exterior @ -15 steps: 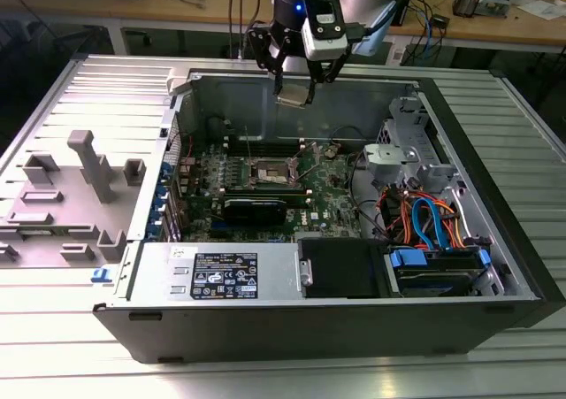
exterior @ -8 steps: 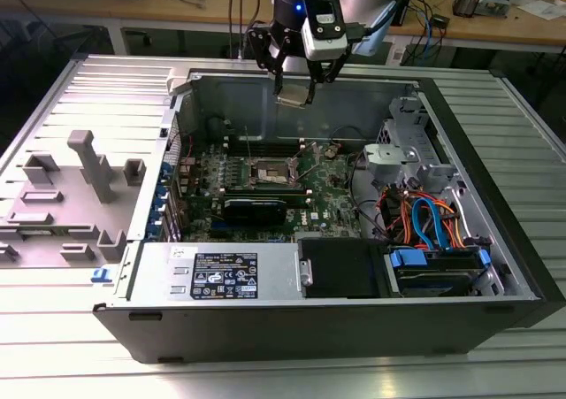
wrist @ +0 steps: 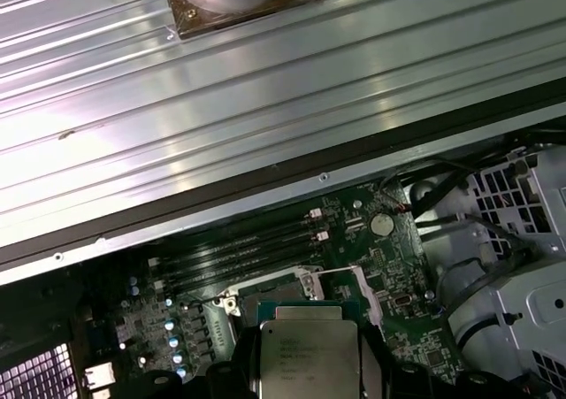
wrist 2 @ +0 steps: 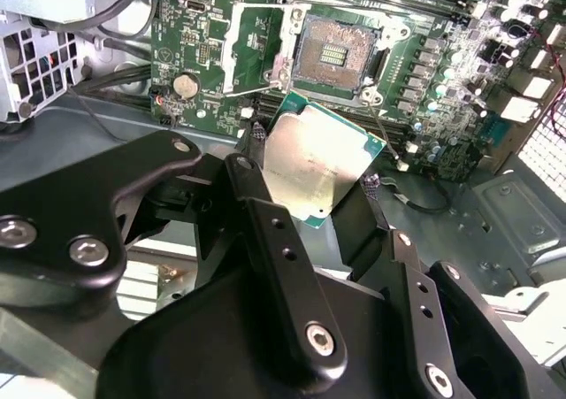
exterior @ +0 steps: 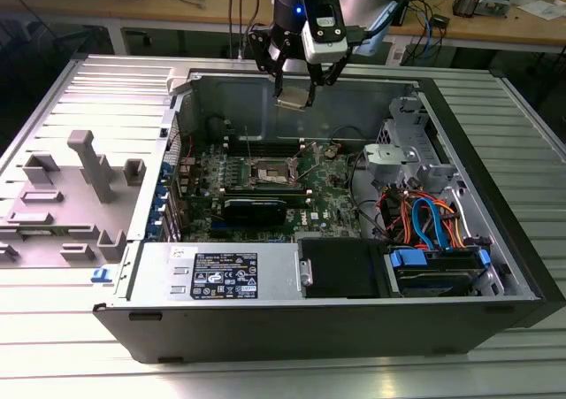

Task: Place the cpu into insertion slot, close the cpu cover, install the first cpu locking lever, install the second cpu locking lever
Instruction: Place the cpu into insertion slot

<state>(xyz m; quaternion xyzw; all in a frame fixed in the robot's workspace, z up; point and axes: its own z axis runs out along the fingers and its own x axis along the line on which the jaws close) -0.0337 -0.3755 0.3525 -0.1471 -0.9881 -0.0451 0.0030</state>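
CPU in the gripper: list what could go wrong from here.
1. The gripper pinches the cpu by two edges, high over the board; a slip could drop it.
2. The slot lies open with bare contacts; a skewed landing might bend them.
3. The open cover stands beside the slot and could snag the cpu.

Exterior view overlooks case [exterior: 309, 333]; 2 wrist views, seemingly near, share motherboard [wrist 2: 203, 54] [wrist: 389, 266].
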